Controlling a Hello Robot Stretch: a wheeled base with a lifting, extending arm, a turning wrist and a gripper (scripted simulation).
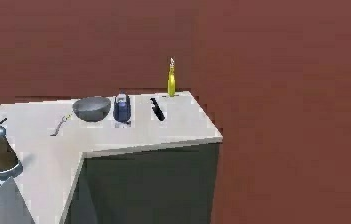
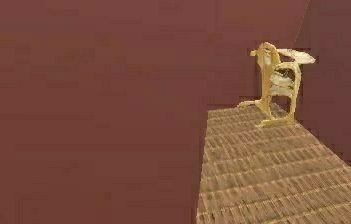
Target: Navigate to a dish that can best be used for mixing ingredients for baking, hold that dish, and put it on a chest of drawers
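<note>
While the pale L-shaped counter [image 1: 188, 124] is carrying several things, a grey round bowl [image 1: 91, 106] is sitting open side up near its back edge, just beside a dark blue container [image 1: 122, 108]. A black utensil [image 1: 158, 108] is lying farther right and a yellow bottle [image 1: 171, 77] is standing at the far corner. In the arm side view, plank floor [image 2: 273, 170] is lying open toward a wooden high chair [image 2: 278, 85]. The hand's state cannot be told.

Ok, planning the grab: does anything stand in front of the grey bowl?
Nothing visible does: the countertop in front of the bowl is bare. Beside it, a thin utensil lies toward the forward view's left, a blue object close on the other side.
</note>
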